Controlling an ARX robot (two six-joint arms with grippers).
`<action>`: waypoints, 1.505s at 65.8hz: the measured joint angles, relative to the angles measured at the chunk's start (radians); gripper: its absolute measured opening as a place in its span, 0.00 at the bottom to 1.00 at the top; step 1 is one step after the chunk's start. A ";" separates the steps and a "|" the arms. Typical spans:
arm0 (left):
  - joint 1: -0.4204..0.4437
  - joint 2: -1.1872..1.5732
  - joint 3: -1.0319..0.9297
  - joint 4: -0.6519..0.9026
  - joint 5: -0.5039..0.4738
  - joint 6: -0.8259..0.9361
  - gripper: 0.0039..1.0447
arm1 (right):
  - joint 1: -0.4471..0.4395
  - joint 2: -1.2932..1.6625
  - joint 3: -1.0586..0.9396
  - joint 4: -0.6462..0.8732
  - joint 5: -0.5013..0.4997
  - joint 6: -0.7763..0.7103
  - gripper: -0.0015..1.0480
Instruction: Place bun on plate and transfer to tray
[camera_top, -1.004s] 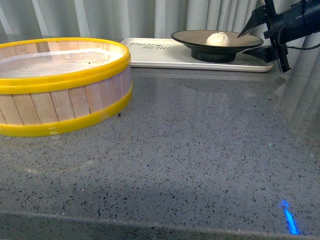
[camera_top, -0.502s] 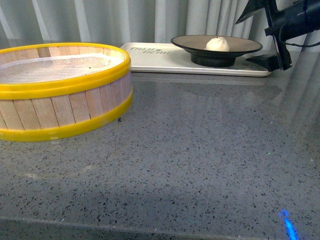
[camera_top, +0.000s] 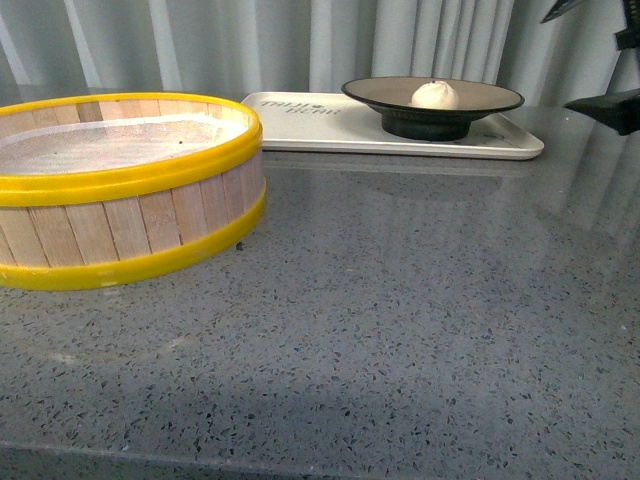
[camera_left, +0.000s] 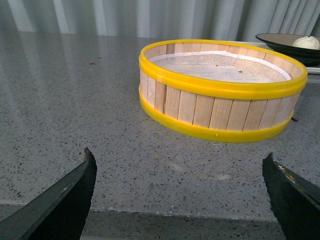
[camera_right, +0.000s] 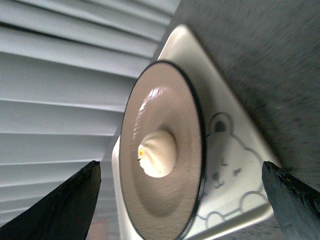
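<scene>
The white bun (camera_top: 436, 95) sits in the middle of the tan plate (camera_top: 365, 88) with the black rim. The plate stands on the right part of the cream tray (camera_top: 300, 115) at the back of the counter. My right gripper (camera_top: 556, 62) is open and empty, apart from the plate at the far right edge. In the right wrist view the bun (camera_right: 157, 152), plate (camera_right: 165, 115) and tray with the bear drawing (camera_right: 235, 165) lie beyond the open gripper (camera_right: 180, 165). My left gripper (camera_left: 178, 153) is open and empty above the counter's near edge.
A large wooden steamer basket with yellow rims (camera_top: 120, 180) stands at the left, also in the left wrist view (camera_left: 220, 90). Its white liner holds nothing. The grey speckled counter (camera_top: 400, 300) spreads across the front. Pale curtains hang behind.
My right gripper has drawn back to the right and up, away from the plate, and now shows only at the picture's edge. Bun, plate and tray have stayed put.
</scene>
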 joint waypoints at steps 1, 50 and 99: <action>0.000 0.000 0.000 0.000 0.000 0.000 0.94 | -0.005 -0.031 -0.038 0.016 0.027 -0.022 0.92; 0.000 0.000 0.000 0.000 0.000 0.000 0.94 | -0.254 -1.717 -1.491 0.101 -0.017 -1.058 0.29; 0.000 0.000 0.000 0.000 0.000 0.000 0.94 | 0.082 -1.949 -1.569 -0.031 0.306 -1.081 0.02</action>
